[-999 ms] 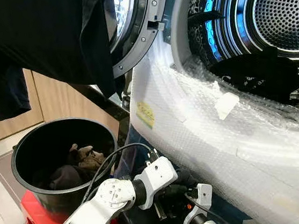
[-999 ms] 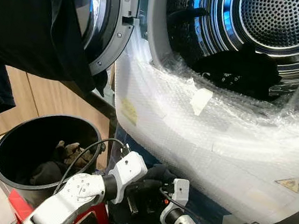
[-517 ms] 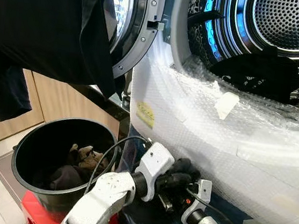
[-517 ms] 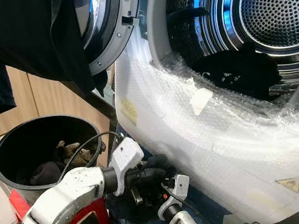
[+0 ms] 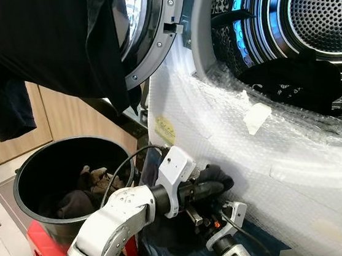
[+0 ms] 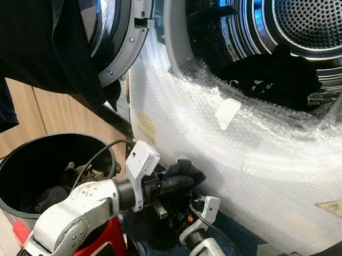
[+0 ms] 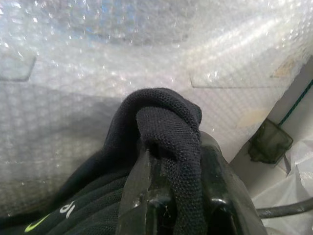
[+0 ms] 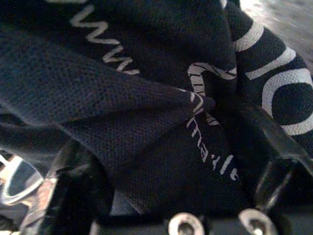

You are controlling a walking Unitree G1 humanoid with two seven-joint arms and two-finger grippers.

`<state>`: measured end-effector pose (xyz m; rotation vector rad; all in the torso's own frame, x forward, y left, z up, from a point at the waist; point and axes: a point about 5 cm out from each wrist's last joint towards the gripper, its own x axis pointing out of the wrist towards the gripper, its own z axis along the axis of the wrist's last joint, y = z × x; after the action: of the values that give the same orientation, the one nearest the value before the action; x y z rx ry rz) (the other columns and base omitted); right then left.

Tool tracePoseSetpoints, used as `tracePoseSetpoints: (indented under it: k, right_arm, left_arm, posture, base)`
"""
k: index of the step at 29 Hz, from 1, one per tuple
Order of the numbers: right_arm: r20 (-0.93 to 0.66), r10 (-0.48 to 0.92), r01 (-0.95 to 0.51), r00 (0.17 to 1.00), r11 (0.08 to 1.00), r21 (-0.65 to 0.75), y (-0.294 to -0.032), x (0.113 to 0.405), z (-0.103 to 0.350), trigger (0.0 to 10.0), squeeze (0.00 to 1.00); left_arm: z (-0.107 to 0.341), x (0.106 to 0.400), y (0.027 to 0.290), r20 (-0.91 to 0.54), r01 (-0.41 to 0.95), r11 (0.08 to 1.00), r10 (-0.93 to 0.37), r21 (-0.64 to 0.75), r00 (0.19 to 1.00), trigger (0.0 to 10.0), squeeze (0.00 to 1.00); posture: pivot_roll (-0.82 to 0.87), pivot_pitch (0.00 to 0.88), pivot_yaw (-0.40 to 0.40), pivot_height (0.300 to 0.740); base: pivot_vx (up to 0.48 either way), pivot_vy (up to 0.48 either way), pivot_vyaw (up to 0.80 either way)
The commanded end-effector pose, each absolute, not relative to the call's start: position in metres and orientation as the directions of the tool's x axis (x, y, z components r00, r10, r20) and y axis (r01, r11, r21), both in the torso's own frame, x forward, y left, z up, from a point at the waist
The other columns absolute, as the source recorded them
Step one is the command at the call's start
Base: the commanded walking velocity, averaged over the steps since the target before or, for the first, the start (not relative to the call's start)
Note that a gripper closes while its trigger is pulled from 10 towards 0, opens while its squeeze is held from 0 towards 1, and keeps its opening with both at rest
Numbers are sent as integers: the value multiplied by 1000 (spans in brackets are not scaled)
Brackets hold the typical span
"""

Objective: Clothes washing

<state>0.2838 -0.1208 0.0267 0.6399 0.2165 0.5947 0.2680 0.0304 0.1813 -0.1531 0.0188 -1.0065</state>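
Landmark: washing machine [image 5: 278, 159], front wrapped in bubble wrap, door [image 5: 147, 26] swung open to the robot's left.

Left gripper [image 5: 217, 184]: held in front of the machine's lower front panel, below the drum opening. Jaws closed on a fold of black garment [image 5: 215, 176]; in the left wrist view the knit cloth [image 7: 166, 147] bunches over and between the two fingers [image 7: 137, 191], with the bubble wrap just beyond it. A small yellow-green mark shows on the cloth near the wrist.

Right gripper [image 5: 206, 221]: just below the left gripper, also in front of the lower panel. In the right wrist view dark cloth with white lettering [image 8: 195, 112] covers the space between the fingers [image 8: 73, 181]. The cloth lies draped over them; whether the jaws clamp it cannot be told.

Inside the drum [image 5: 321, 34]: a second black garment with white print [image 5: 288, 79] lies at the drum bottom, against the door rim.

Left of the machine, on the floor: black bucket [image 5: 36, 168] with a dark item and a tan crumpled item [image 5: 94, 178] inside. Bucket sits on something red [image 5: 44, 240].

Above the bucket, in front of the open door: large black garment [image 5: 52, 34] hanging down.

Behind the bucket: wooden cabinet front [image 5: 67, 116].
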Motion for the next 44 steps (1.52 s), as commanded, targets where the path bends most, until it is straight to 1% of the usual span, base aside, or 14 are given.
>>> tracePoseSetpoints:
  k: [1,4,9,14,27,31,37,44]
  right_arm:
    - [-10,610,-479,792,630,611,-117,281,26,0,0]
    - [-2,628,-494,778,614,616,-115,279,25,0,0]
    - [35,663,-536,748,572,621,-116,274,29,0,0]
    - [40,658,-532,752,570,626,-119,274,29,0,0]
    - [46,668,-544,743,563,622,-116,275,33,0,0]
    - [45,676,-553,735,560,616,-114,275,34,0,0]
    - [41,689,-561,723,552,617,-111,275,33,0,0]
    - [41,684,-562,728,561,608,-114,279,35,0,0]
  left_arm:
    - [196,266,27,102,860,497,-855,-115,508,0,0]
    - [196,266,26,93,863,495,-859,-99,503,0,0]
    - [199,263,28,80,865,495,-862,-76,500,0,0]
    - [198,261,29,78,868,490,-865,-85,496,0,0]
    - [204,262,33,71,862,506,-859,-33,507,0,0]
    - [209,265,41,69,847,532,-845,-1,531,0,0]
    - [214,263,45,76,841,540,-841,33,536,0,0]
    - [215,260,45,77,838,544,-838,36,541,0,0]
  posture:
    - [288,20,-14,740]
    - [293,14,-20,740]
    - [290,29,-14,740]
    - [288,33,-17,740]
    - [297,21,-22,740]
    - [295,15,-27,740]
    - [307,5,-37,740]
    - [316,0,-43,740]
  base:
    - [0,0,0]
    - [0,0,0]
    - [0,0,0]
    - [0,0,0]
    - [0,0,0]
    - [0,0,0]
    - [0,0,0]
    - [0,0,0]
